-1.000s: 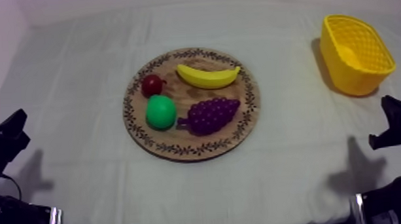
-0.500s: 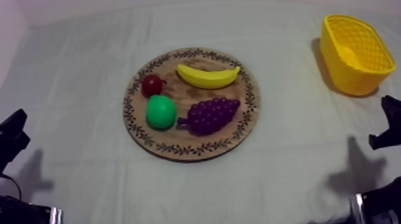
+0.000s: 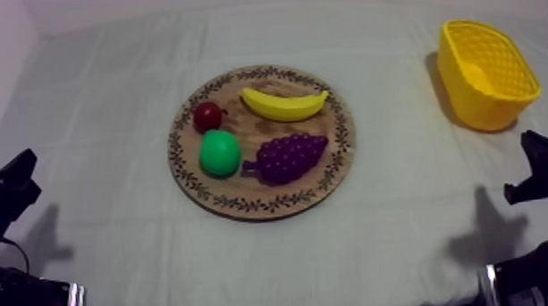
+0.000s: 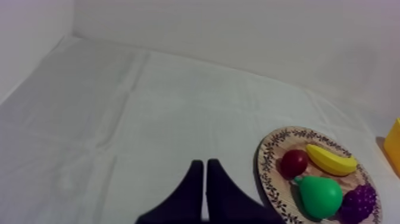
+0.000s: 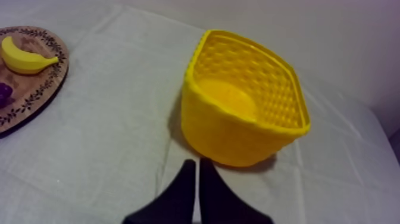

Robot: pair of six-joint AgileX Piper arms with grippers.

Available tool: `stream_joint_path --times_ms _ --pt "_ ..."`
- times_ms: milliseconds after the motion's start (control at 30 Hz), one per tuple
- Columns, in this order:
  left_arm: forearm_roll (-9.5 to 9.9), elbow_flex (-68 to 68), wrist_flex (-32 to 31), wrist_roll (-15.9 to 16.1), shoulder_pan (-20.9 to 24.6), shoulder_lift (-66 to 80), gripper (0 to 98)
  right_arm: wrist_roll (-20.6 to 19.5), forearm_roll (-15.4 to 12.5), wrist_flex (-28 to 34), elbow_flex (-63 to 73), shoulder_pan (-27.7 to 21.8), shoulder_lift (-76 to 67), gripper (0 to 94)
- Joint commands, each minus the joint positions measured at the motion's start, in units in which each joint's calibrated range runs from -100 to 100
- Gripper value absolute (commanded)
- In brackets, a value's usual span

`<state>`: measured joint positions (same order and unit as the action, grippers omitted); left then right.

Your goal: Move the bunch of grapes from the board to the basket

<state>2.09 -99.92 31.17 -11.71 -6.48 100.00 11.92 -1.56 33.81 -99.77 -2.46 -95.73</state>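
Plainly, bunch of grapes on wooden board — yellow basket well apart.

1. Counter, under a grey-white cloth. The left pincer and the right pincer sit low at its two near sides.
2. Round wooden board with a patterned rim, lying between the pincers and beyond both.
3. Bunch of grapes, purple, on the board's half nearer the right pincer.
4. Pear, green, just beside the grapes on the left pincer's side.
5. Small red fruit, beyond the pear as seen from the left pincer.
6. Banana, on the part of the board farthest from both pincers.
7. Yellow basket, beyond the right pincer and well apart from the board.
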Motion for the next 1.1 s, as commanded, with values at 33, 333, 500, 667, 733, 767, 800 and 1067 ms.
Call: stream_joint_path --times_ms 33,333,500,667,733,767,800,1067 --pt "0.03 0.0 0.0 0.0 0.0 0.0 0.1 0.0 0.0 0.0 0.0 0.0 0.0 0.3" --pt "0.03 0.0 0.0 0.0 0.0 0.0 0.1 -1.5 0.0 0.0 0.0 0.0 0.0 0.3" --pt "0.03 0.0 0.0 0.0 0.0 0.0 0.1 -1.6 0.0 0.0 0.0 0.0 0.0 0.3" --pt "0.03 0.0 0.0 0.0 0.0 0.0 0.1 -2.3 0.6 0.4 0.8 0.7 0.3 0.3" --pt "0.03 0.0 0.0 0.0 0.0 0.0 0.1 -2.9 1.2 0.8 2.1 1.3 1.5 0.3" --pt "0.03 0.0 0.0 0.0 0.0 0.0 0.1 -3.2 1.6 1.0 3.1 1.7 2.4 0.3" --pt "0.03 0.0 0.0 0.0 0.0 0.0 0.1 -3.6 2.0 1.3 4.2 2.1 3.4 0.3" --pt "0.03 0.0 0.0 0.0 0.0 0.0 0.1 -3.8 2.8 2.2 16.3 6.2 16.5 0.4"
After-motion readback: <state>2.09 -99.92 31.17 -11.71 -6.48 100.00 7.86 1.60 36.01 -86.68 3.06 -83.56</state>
